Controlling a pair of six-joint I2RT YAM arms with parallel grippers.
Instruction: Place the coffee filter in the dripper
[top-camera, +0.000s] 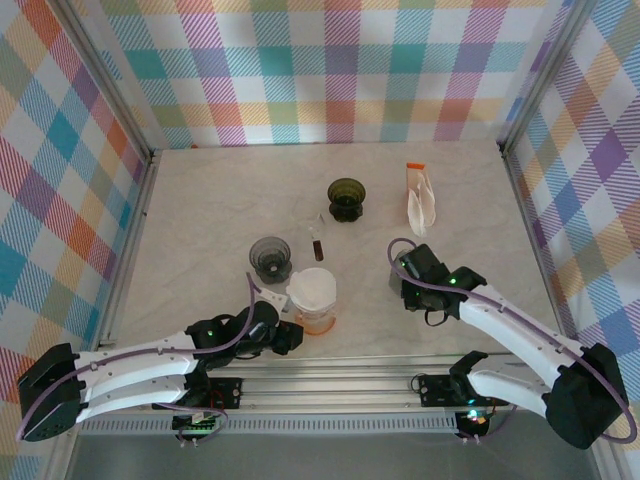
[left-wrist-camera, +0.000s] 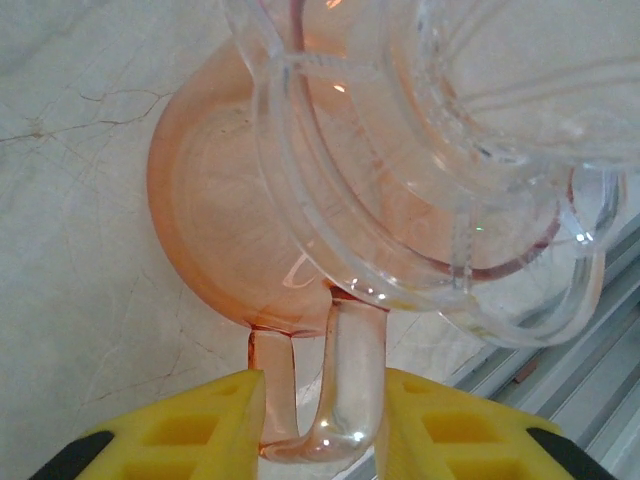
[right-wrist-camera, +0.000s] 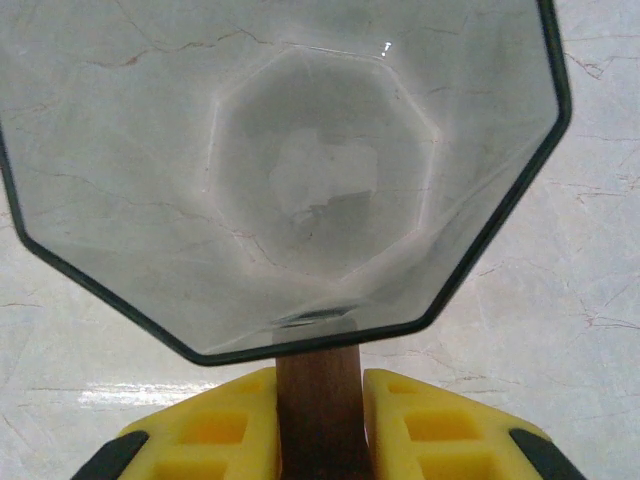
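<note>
The white paper coffee filter (top-camera: 312, 287) sits in the clear plastic dripper (left-wrist-camera: 400, 200) on top of the round orange cup (left-wrist-camera: 215, 220). The left gripper (left-wrist-camera: 322, 400) is pinching the cup by its handle. The right gripper (right-wrist-camera: 320, 395) is closed on the brown wooden handle (right-wrist-camera: 318, 362) of a clear eight-sided glass dish (right-wrist-camera: 300, 170).

Two dark drippers (top-camera: 347, 200), one clear dripper (left-wrist-camera: 420, 180), one filter pack (top-camera: 420, 195).

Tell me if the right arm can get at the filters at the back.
Probably yes for reach: bare table lies between the right gripper and the filters. But its jaws are shut on a wooden handle, so it could not grasp them yet.
</note>
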